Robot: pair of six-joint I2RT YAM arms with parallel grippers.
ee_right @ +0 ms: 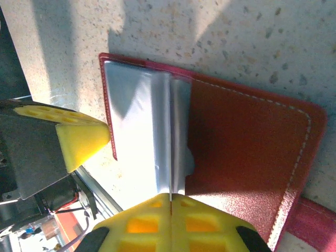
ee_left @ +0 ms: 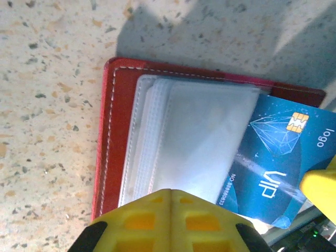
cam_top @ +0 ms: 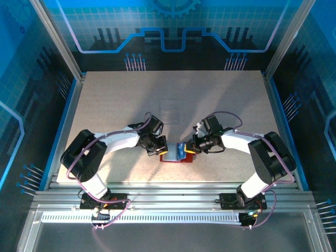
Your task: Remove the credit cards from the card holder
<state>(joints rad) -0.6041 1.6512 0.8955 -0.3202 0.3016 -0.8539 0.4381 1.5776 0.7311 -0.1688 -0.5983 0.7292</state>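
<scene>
We see the card holder (cam_top: 171, 159) lying open on the surface (cam_top: 121, 105), at its near edge between the two arms. Its red cover (ee_left: 118, 131) faces up and its clear sleeves (ee_left: 194, 136) are exposed. A blue card (ee_left: 273, 152) sticks well out of a sleeve toward the right arm but is not free.

The left fingers (ee_left: 168, 212) are closed together, with their tips over the left part of the sleeves. The right fingers (ee_right: 168, 215) are also closed, at the card's right edge. We cannot tell whether they grip the card or a sleeve.

We judge the task barely begun: the first card is partway out, and we cannot tell whether the other sleeves hold more cards.
</scene>
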